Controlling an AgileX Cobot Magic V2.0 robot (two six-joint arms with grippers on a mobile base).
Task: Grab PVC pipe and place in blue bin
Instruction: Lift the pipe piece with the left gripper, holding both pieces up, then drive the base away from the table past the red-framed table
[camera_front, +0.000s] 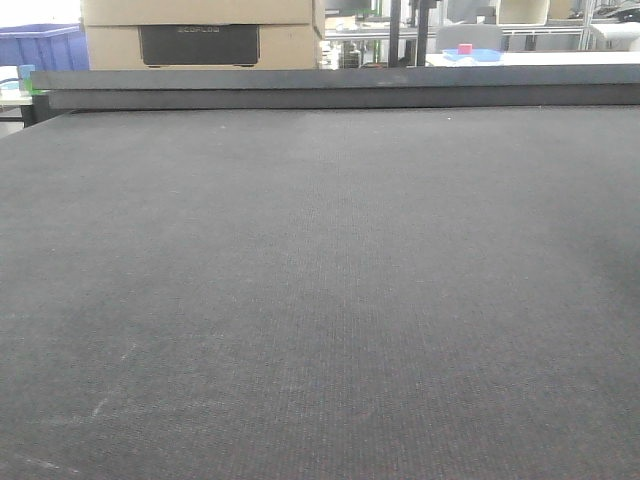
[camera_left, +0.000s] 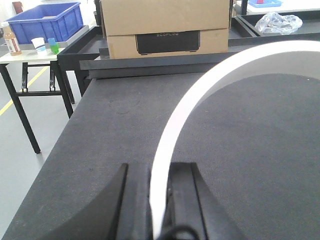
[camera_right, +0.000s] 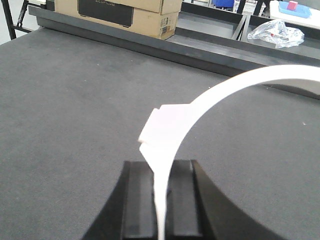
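Wrist-mounted views: each arm's jaws tight on curved PVC pipe (camera_left: 162, 165), arc up then rightward.

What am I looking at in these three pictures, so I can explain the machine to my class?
A two-armed robot, seen through its own cameras. The front view looks across a dark table with nothing lying on it, towards a cardboard box; neither arm shows. The other views look out from each wrist: the black shapes at the bottom are the left gripper and right gripper. A white curved strip rises between each one's fingers; held or fitted, I cannot tell. The blue bin stands off to the left.
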